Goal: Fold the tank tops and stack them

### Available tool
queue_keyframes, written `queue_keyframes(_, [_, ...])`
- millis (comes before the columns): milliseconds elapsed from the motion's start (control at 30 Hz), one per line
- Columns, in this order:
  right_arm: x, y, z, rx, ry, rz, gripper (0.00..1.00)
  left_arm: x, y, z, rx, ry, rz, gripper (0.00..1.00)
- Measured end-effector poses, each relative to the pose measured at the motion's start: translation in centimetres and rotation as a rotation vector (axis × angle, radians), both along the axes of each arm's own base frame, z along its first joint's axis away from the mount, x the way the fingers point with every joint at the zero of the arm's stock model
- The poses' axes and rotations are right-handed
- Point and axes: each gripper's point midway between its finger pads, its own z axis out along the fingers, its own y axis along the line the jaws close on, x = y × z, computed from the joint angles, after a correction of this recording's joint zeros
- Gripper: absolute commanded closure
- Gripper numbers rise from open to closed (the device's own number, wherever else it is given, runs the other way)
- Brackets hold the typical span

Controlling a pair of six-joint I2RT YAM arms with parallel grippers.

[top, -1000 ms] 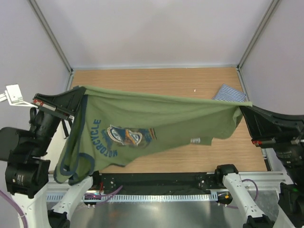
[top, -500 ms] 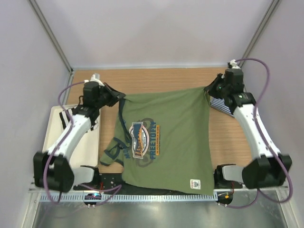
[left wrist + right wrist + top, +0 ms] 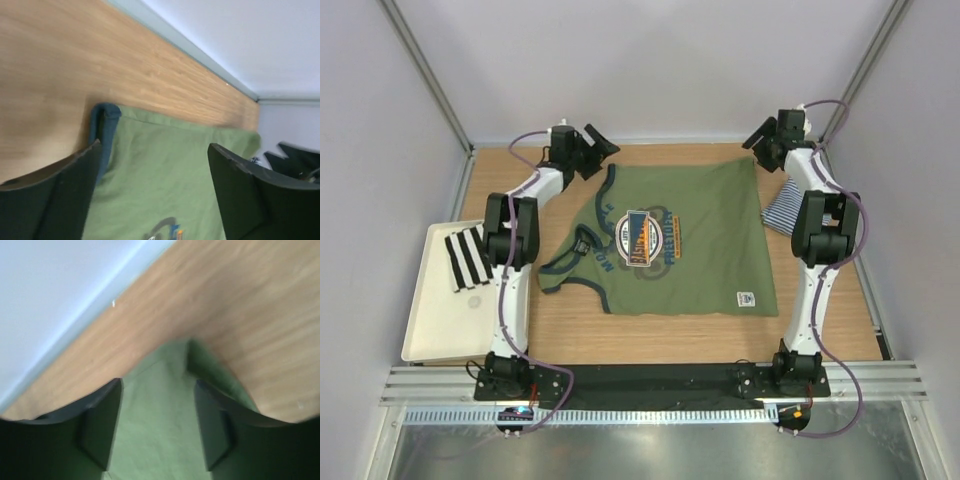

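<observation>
1. Your left pincer (image 3: 588, 150) hangs over the far edge of the surface (image 3: 825, 325) with its fingers (image 3: 55, 195) apart. The green top (image 3: 685, 250) lies below and between them, not gripped.
2. Your right pincer (image 3: 761, 140) is spread the same way. The top's other far corner sits between its fingers (image 3: 100, 425), lying loose on the wood.
3. The two pincers likely stand wide apart, one over each far corner, because that spacing lays the cloth out flat. The top rests print-up and mostly smooth, which suits a first fold.
4. The striped top (image 3: 788, 205) lies on the near side of your right pincer. It touches the green top's right edge and sits partly under that arm. It looks set aside until the green one is folded.
5. Only the overhead view shows the whole layout. The straps are bunched on the near side of your left pincer, and a white tray (image 3: 420, 345) farther that way holds a black-and-white striped item (image 3: 470, 258).
6. Only the wrist views show the detail at the fingers. The left one shows the navy trim (image 3: 102, 122) turned over at its corner. The right one, though blurred, shows a small fold at the other corner.
</observation>
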Motion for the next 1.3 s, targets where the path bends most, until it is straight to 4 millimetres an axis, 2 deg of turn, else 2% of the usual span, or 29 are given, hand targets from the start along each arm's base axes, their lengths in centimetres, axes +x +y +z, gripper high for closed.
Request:
queue_keyframes(67, [1.8, -0.8, -0.2, 0.008, -0.016, -0.013, 0.23, 1.3, -0.1, 0.7, 0.008, -0.015, -0.001, 0.02])
queue_keyframes(133, [1.1, -1.2, -0.5, 0.007, 0.005, -0.02, 0.23, 1.1, 0.2, 1.9, 0.032, -0.028, -0.001, 0.03])
queue_keyframes(167, [0.5, -1.2, -0.2, 0.006, 0.001, -0.022, 0.26, 0.6, 0.5, 2.8, 0.048, -0.035, 0.002, 0.03])
queue_keyframes(233, [-2.3, -0.8, 0.0, 0.007, 0.021, -0.015, 0.33, -1.2, 1.2, 4.3, 0.093, -0.025, 0.006, 0.07])
queue_keyframes(300, [-5.6, -0.3, 0.5, 0.008, 0.044, -0.008, 0.43, -3.6, 2.2, 7.2, 0.151, -0.031, 0.018, 0.07])
queue_keyframes(433, [-12.4, 0.8, 2.6, 0.007, 0.046, 0.003, 0.46, -9.0, 3.4, 13.0, 0.308, -0.088, 0.035, 0.14])
queue_keyframes(500, [-15.1, 1.3, 3.4, 0.006, 0.029, 0.012, 0.47, -11.9, 2.8, 14.9, 0.383, -0.118, 0.016, 0.19])
queue_keyframes(567, [-18.0, 1.9, 3.6, 0.006, 0.027, 0.025, 0.48, -15.2, 1.0, 15.3, 0.451, -0.135, -0.049, 0.28])
queue_keyframes(633, [-20.0, 2.3, 3.3, 0.003, 0.025, 0.036, 0.48, -17.9, -0.9, 13.9, 0.522, -0.129, -0.145, 0.35])
queue_keyframes(667, [-20.9, 2.4, 2.9, 0.0, 0.033, 0.042, 0.49, -19.0, -1.8, 12.7, 0.558, -0.114, -0.198, 0.35])
queue_keyframes(767, [-23.3, 2.7, 1.5, -0.008, 0.072, 0.056, 0.47, -21.2, -3.1, 7.9, 0.667, -0.027, -0.327, 0.35])
queue_keyframes(900, [-25.8, 2.7, 0.3, -0.017, 0.094, 0.068, 0.45, -22.2, -2.7, 2.1, 0.778, 0.115, -0.411, 0.35])
queue_keyframes(1000, [-27.1, 2.8, -0.1, -0.025, 0.101, 0.077, 0.45, -22.7, -1.8, -1.2, 0.844, 0.206, -0.437, 0.37])
queue_keyframes(1133, [-28.2, 2.9, -1.1, -0.03, 0.123, 0.093, 0.45, -22.8, -1.1, -3.4, 0.899, 0.267, -0.46, 0.42])
queue_keyframes(1267, [-29.0, 3.0, -2.3, -0.028, 0.155, 0.108, 0.45, -21.9, -1.5, -4.3, 0.916, 0.275, -0.475, 0.5])
queue_keyframes(1300, [-29.1, 3.0, -2.4, -0.03, 0.158, 0.111, 0.45, -21.6, -1.7, -4.5, 0.918, 0.275, -0.476, 0.58])
